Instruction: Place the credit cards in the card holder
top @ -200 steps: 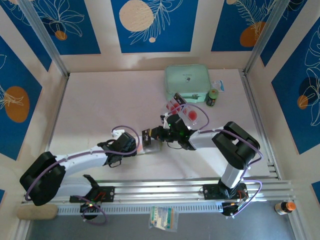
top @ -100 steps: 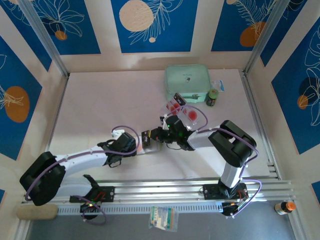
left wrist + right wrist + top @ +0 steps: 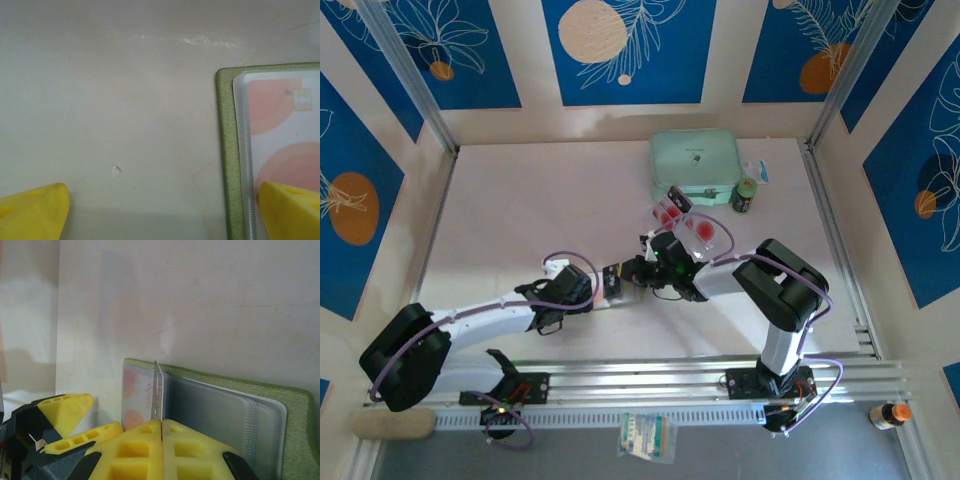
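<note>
My right arm has eased leftward since a second ago, bringing my right hand (image 3: 625,272) closer to my left hand (image 3: 592,290) mid-table (image 3: 520,210). A card and the clear sleeve of a card holder are visible between them from above.

At my left wrist, that hand is released, its yellow fingers (image 3: 32,212) spread wide. One lies over the card holder (image 3: 226,150), which the frame cuts off, a sleeved card (image 3: 285,115) inside.

At my right wrist, the hand is clenched on a credit card (image 3: 158,390) standing edge-up over the holder's clear sleeves — its lower edge is hidden behind my fingers.
</note>
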`<move>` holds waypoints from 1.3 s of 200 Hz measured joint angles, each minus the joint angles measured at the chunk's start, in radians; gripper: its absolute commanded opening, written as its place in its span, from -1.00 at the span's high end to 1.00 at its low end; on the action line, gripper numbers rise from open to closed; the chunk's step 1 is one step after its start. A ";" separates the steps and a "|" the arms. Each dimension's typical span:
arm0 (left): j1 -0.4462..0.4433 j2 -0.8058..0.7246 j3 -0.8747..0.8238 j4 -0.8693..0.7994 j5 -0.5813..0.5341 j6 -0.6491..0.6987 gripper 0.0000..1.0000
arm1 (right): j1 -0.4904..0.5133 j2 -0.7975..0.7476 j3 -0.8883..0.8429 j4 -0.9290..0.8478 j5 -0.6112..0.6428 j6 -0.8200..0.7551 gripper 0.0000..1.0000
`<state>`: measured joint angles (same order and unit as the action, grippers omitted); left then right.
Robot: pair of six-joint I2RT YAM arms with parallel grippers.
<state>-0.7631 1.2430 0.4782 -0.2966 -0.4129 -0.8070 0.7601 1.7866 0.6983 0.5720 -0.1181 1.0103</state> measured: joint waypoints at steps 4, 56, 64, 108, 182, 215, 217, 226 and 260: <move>0.000 0.000 0.000 0.000 0.000 0.000 -0.93 | 0.000 0.000 0.000 0.000 -0.002 0.002 1.00; 0.000 0.000 0.000 0.000 0.000 0.000 -0.93 | 0.006 0.004 0.000 0.000 -0.010 0.027 1.00; 0.000 0.000 0.000 0.000 0.000 0.000 -0.92 | 0.006 0.004 0.000 0.000 -0.010 0.030 1.00; 0.000 0.000 0.000 0.000 0.000 0.000 -0.92 | 0.016 0.004 -0.003 0.002 -0.013 0.043 1.00; 0.000 0.000 0.000 0.000 0.000 0.000 -0.92 | 0.025 0.003 -0.046 0.016 -0.004 0.064 1.00; 0.000 0.000 -0.001 0.000 0.000 0.000 -0.92 | 0.025 0.003 -0.046 0.015 -0.005 0.064 1.00; 0.000 0.000 -0.001 0.000 0.000 0.000 -0.92 | 0.025 0.003 -0.045 0.015 -0.005 0.064 1.00; 0.000 0.000 -0.001 0.000 0.000 0.000 -0.92 | 0.025 0.003 -0.044 0.013 -0.005 0.064 1.00; 0.000 0.000 -0.001 0.000 0.000 0.000 -0.92 | 0.025 0.003 -0.028 -0.005 -0.011 0.064 1.00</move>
<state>-0.7631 1.2430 0.4774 -0.2966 -0.4129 -0.8070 0.7853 1.7901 0.6704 0.5671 -0.1287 1.0744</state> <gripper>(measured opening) 0.961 0.044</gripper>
